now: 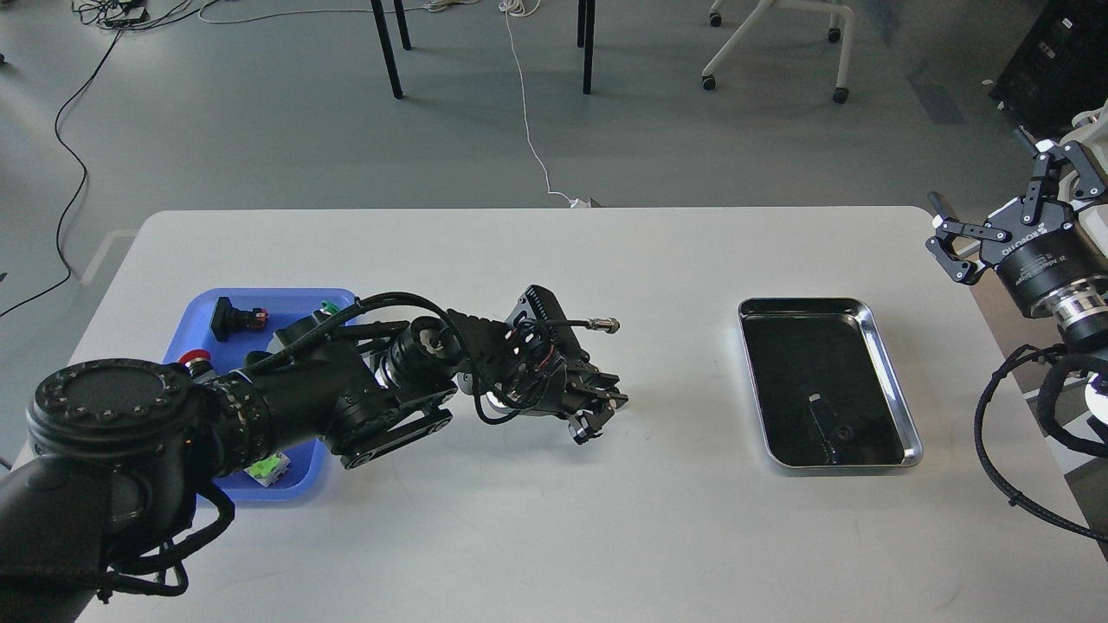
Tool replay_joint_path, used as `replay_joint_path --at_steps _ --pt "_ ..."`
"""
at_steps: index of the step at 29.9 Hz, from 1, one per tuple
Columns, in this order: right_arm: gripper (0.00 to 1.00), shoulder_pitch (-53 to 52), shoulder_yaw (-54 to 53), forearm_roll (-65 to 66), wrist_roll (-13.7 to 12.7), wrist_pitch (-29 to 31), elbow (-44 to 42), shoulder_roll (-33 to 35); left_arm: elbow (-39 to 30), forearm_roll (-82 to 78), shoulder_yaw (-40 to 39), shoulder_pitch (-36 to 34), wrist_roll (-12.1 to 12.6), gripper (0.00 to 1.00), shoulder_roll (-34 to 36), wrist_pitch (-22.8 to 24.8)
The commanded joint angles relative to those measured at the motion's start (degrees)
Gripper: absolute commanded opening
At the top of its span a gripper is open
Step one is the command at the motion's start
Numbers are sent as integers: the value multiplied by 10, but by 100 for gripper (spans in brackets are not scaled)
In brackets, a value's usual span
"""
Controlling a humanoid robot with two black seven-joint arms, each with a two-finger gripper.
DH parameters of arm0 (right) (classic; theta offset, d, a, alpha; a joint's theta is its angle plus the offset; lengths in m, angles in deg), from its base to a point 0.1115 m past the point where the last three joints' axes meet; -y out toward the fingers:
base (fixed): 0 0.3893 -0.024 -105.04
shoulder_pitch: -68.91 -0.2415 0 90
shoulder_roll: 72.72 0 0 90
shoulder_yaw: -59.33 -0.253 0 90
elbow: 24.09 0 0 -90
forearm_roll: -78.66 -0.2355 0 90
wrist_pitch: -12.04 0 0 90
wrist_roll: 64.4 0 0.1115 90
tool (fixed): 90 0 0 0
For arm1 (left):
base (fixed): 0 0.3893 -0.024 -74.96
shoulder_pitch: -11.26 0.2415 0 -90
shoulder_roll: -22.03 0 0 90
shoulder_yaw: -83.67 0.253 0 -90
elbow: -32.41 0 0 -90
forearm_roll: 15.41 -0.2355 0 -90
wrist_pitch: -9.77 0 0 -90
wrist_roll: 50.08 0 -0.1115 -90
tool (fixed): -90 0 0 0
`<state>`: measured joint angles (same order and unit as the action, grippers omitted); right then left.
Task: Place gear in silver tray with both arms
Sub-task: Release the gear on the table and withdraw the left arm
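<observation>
My left arm reaches from the lower left to the middle of the table. Its gripper (595, 415) hangs low, just above the tabletop, well left of the silver tray (892, 382). The fingers stand close together on a small dark piece with a pale glint, which looks like the gear (582, 429); it is too small to see clearly. The silver tray lies at the right of the table, and its dark mirror bottom holds only reflections. My right gripper (1008, 208) is open and empty, raised beyond the table's right edge, up and to the right of the tray.
A blue plastic tray (290, 303) at the left holds a black part (232, 317), a red button (195, 356) and a green-and-white piece (264, 467); my left arm covers much of it. Chair and table legs stand on the floor behind the table.
</observation>
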<state>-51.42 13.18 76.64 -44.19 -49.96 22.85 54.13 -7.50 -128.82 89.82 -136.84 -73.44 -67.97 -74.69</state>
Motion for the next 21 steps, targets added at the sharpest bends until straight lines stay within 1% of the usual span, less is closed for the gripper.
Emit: replay_joint_path --at_steps 1,4,5,6,7,9,11,14,18,21 --pt "98 0 -1 1 0 0 0 0 -1 0 0 2 0 31 0 0" --pt "98 0 -1 0 0 0 3 0 -1 0 0 5 0 32 0 0" --pt "98 -1 -1 1 0 0 3 1 -1 0 -1 9 0 35 0 0" --pt "98 -1 0 1 0 0 3 1 -1 2 -1 10 0 42 0 0" --pt "98 -2 0 1 0 0 3 1 -2 3 -2 10 0 52 0 0" --pt "98 -4 1 1 0 0 3 1 -5 7 -11 9 -1 68 0 0" --pt "98 -10 2 1 -1 0 3 1 -10 32 -19 5 -3 71 0 -1" --pt "98 -24 4 9 -2 0 3 2 -27 126 -56 -13 -7 75 0 3" --pt "98 -51 13 13 -5 0 3 2 -32 279 -76 -43 -8 79 0 5" --pt "98 -77 19 31 -8 0 13 2 -31 431 -94 -60 -9 86 0 7"
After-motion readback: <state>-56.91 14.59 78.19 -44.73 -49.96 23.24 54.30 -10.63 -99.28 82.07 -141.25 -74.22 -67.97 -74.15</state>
